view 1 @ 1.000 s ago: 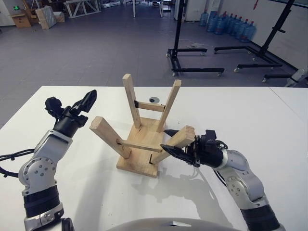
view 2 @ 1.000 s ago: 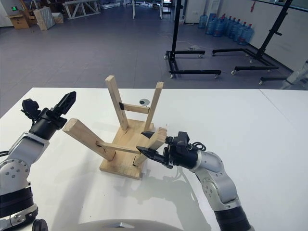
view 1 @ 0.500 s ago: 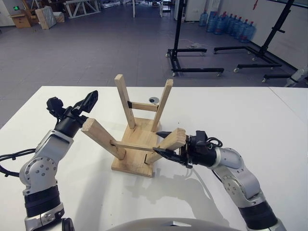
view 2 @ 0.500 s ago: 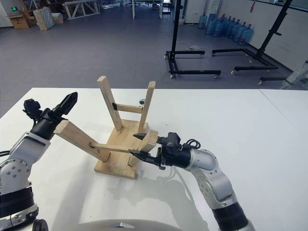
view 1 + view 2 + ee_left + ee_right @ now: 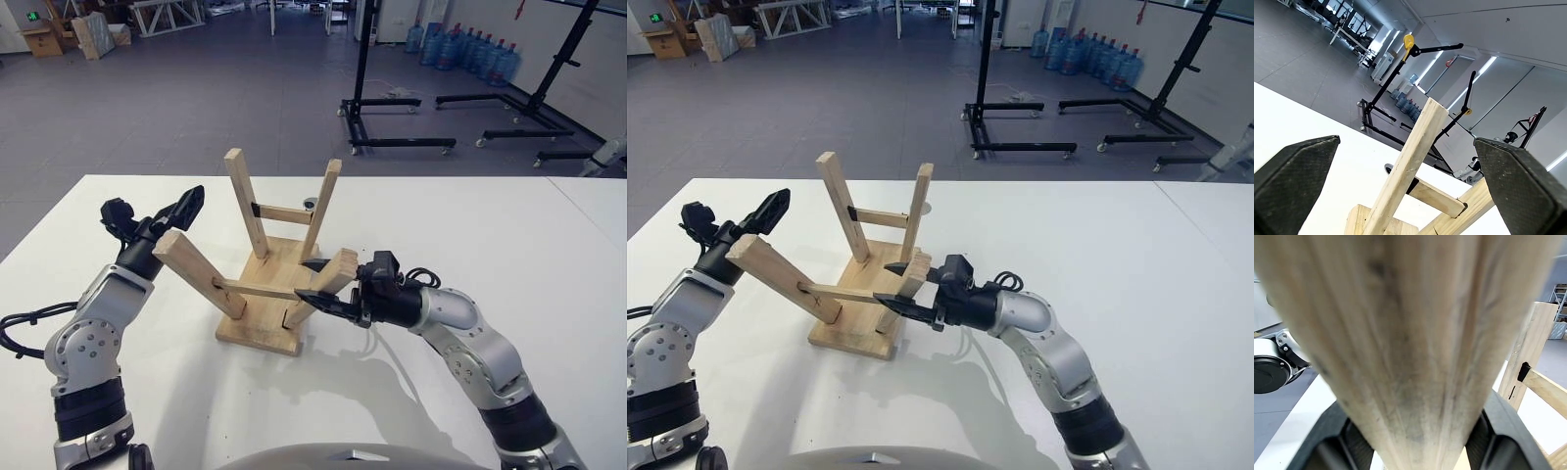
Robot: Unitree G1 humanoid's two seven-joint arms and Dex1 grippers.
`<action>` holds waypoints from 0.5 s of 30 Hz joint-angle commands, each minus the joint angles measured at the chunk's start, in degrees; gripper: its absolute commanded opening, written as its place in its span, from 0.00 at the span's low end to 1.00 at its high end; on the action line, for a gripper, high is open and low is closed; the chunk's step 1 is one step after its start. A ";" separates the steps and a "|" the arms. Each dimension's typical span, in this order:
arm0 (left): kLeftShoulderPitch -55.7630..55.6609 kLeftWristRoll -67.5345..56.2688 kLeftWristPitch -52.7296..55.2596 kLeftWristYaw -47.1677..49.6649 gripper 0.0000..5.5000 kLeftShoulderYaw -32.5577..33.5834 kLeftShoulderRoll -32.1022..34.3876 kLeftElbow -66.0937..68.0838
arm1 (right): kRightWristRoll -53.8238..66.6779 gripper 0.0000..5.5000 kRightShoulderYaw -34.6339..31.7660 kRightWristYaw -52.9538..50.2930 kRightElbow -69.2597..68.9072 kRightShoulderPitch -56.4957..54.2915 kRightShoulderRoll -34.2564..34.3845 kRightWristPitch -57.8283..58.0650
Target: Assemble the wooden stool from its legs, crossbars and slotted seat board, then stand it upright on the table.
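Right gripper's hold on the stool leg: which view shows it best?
Left eye view: the right gripper has its fingers either side of the stool leg, seen side-on. Right eye view shows the same. Right wrist view has the leg close between fingers. Left wrist view: other legs.

Open table (image 5: 549, 255) is left right of the upturned stool (image 5: 257, 331). Its middle is barred by splayed legs (image 5: 242, 201) and crossbars (image 5: 284, 213); one near leg (image 5: 341, 270) is clamped by the right gripper (image 5: 309, 279), the other bordered by the spread left gripper (image 5: 167, 220).

Stool (image 5: 263, 311) on table (image 5: 529, 235), between left claw (image 5: 180, 211) and right claw (image 5: 315, 280).
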 commanded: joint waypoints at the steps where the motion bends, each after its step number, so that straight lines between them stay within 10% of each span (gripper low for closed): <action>1: -0.27 0.58 -0.23 -0.19 0.91 -0.29 -0.04 0.13 | 1.24 0.37 -0.20 -0.57 -1.12 -0.42 0.75 2.12; 15: -0.58 0.95 -0.21 -0.38 0.91 -0.50 -0.25 0.40 | -4.37 0.37 2.95 0.94 -0.81 0.10 -0.06 -0.79</action>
